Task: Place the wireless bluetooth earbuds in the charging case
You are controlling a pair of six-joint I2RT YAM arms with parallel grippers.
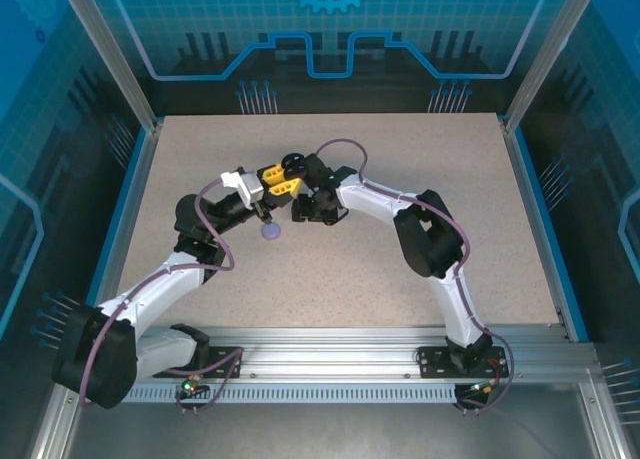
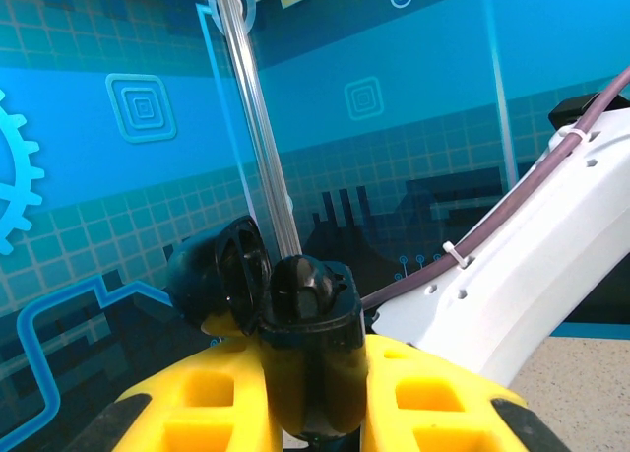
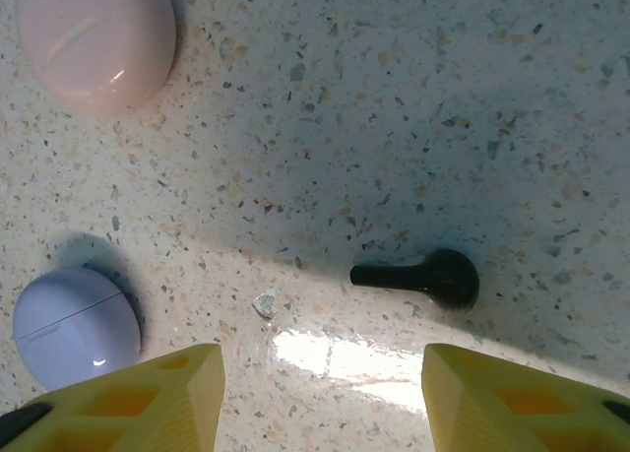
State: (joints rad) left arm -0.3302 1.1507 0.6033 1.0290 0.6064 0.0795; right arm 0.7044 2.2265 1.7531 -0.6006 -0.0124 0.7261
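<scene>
My left gripper (image 2: 313, 398) is shut on a black charging case (image 2: 310, 344), holding it upright above the table with its lid (image 2: 221, 275) swung open to the left. A rounded black shape (image 2: 301, 287) sits in the case's mouth; it looks like an earbud. From above, the left gripper (image 1: 280, 177) and the case (image 1: 292, 163) hang near the table's middle. One black earbud (image 3: 423, 278) lies on the table, stem pointing left, just ahead of the right finger of my right gripper (image 3: 323, 398). That gripper is open with nothing between its fingers, and from above it (image 1: 303, 214) hovers beside the left one.
A pale pink round case (image 3: 96, 38) lies closed at the upper left of the right wrist view. A lavender round case (image 3: 74, 324) sits closed by the left finger, and it (image 1: 270, 232) also lies below the two grippers from above. The speckled table (image 1: 420, 149) is ringed by patterned blue and dark walls.
</scene>
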